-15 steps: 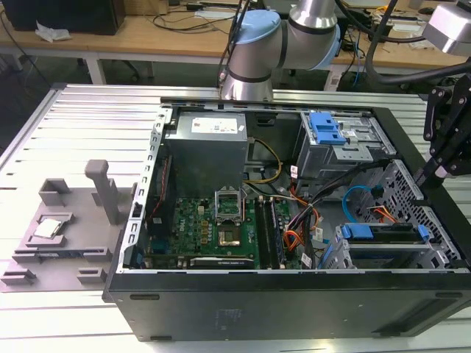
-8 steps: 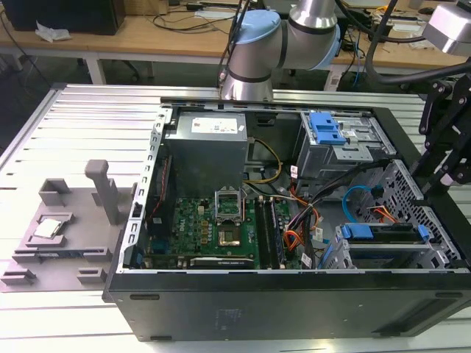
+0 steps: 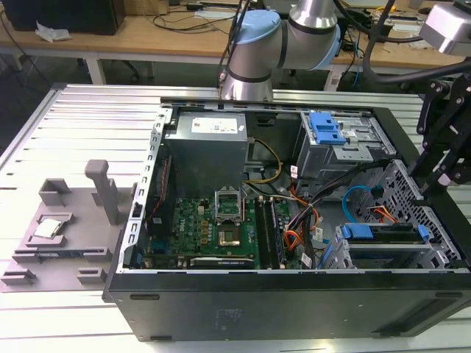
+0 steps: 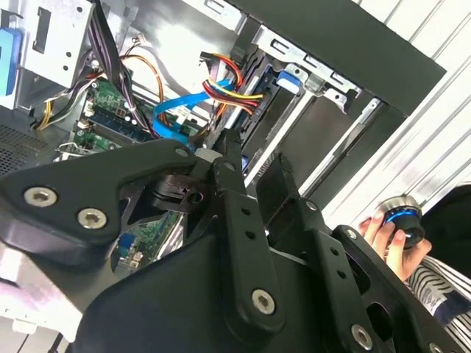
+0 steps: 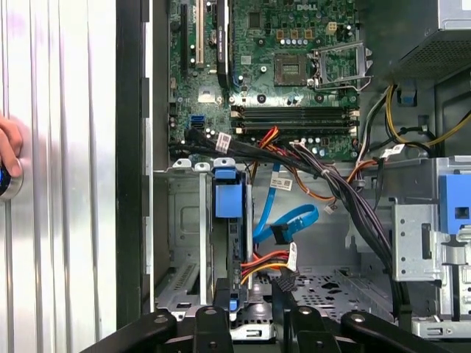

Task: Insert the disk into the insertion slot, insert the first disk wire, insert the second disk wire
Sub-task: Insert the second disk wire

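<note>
The disk [image 3: 383, 232] sits inside the insertion slot [image 3: 440, 237], the low grey cage at the exterior view's right of the open computer case. Its blue carrier [image 5: 229, 198] shows edge-on in the first wrist view. The second disk wire [image 5: 294, 220], a light-blue cable, loops beside the disk, and its dark plug [image 5: 281, 234] hangs near the disk's end. A red, orange and yellow wire bundle [image 5: 261, 261] runs to a black plug [image 5: 283, 279] by the disk. My gripper [image 5: 252, 293] hovers just over the disk's wire end, open, nothing between its fingers [image 4: 229, 158].
The motherboard [image 3: 213, 224] fills the case's middle, a taller grey cage with a blue latch [image 3: 327, 132] stands behind the disk cage. A thick black cable bundle [image 5: 338, 191] crosses beside the wires. A person's hand [image 4: 379, 235] holds a knob outside the case wall.
</note>
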Action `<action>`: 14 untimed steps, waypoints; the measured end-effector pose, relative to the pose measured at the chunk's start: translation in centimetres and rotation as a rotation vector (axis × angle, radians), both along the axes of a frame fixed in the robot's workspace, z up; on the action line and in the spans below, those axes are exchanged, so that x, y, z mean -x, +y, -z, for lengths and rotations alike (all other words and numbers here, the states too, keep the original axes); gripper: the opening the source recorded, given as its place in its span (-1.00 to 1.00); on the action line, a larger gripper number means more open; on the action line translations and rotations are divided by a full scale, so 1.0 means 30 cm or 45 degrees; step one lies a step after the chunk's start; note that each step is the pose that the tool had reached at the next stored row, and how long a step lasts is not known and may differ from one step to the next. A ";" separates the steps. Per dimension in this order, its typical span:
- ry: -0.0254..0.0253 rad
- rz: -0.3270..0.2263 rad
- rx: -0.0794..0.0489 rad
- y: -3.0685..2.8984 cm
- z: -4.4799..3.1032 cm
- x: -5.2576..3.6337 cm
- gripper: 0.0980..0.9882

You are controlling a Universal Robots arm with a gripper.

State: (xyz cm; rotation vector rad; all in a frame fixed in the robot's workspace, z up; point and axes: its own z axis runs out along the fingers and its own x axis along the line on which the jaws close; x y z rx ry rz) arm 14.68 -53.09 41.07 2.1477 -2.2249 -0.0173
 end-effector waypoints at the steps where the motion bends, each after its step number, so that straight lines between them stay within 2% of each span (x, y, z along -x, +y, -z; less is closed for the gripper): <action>1: 0.0001 0.000 0.000 0.000 0.000 0.004 -0.41; 14: 0.0000 0.000 0.000 0.000 0.002 0.087 -0.41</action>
